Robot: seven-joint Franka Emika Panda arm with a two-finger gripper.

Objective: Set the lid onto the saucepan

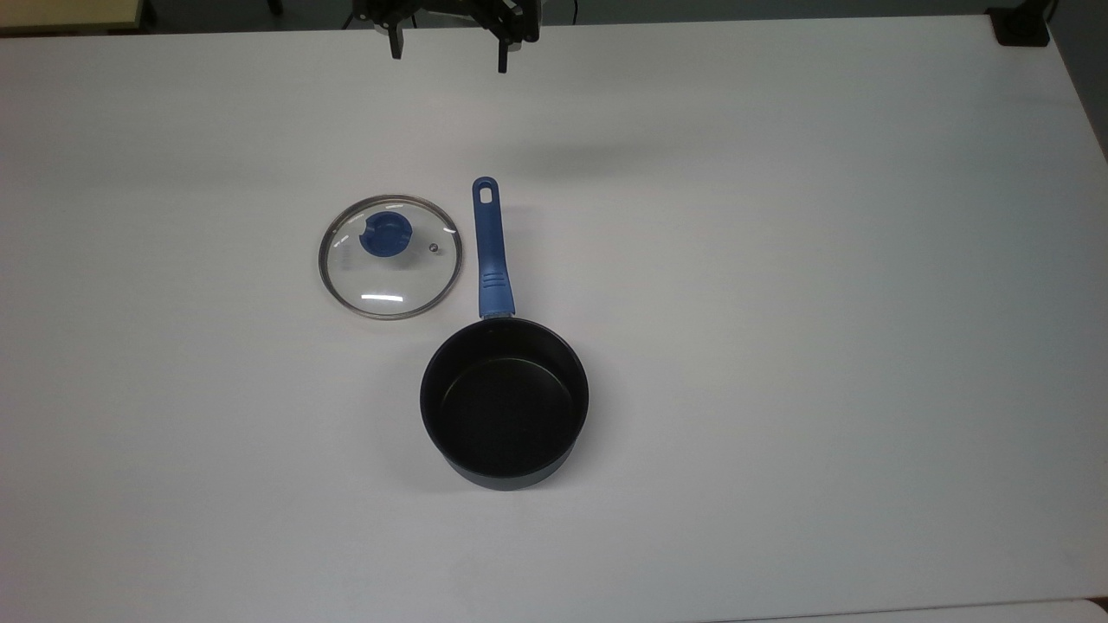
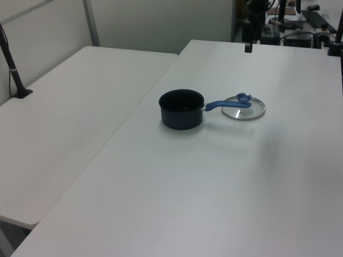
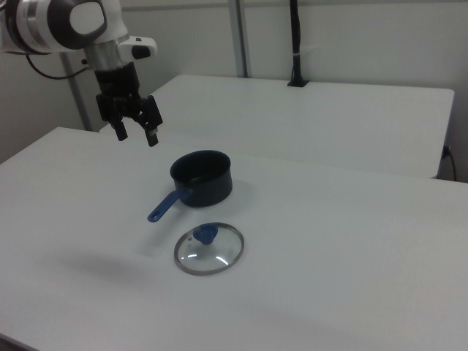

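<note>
The lid (image 1: 390,257) lies flat on the counter (image 1: 779,260), knob up, near the middle and toward the far edge as the top view shows it. It sits just beside the handle of the saucepan (image 1: 505,402), not touching it. The saucepan stands upright and uncovered, its handle pointing at the far edge.

The end effector (image 3: 134,131) hangs high above the counter, well apart from both things, its fingers spread wide with nothing between them. So the task looks to be at its first step: the reach for the lid. The next move calls for travel over the lid, then a descent with the fingers either side of the blue knob (image 1: 385,234), which is probably the only graspable part.

The right view shows the arm's wrist and how high the end effector hangs; the top view catches just its fingertips at the far edge. In the left view the handle crosses in front of the lid; the top view shows the gap between them.
</note>
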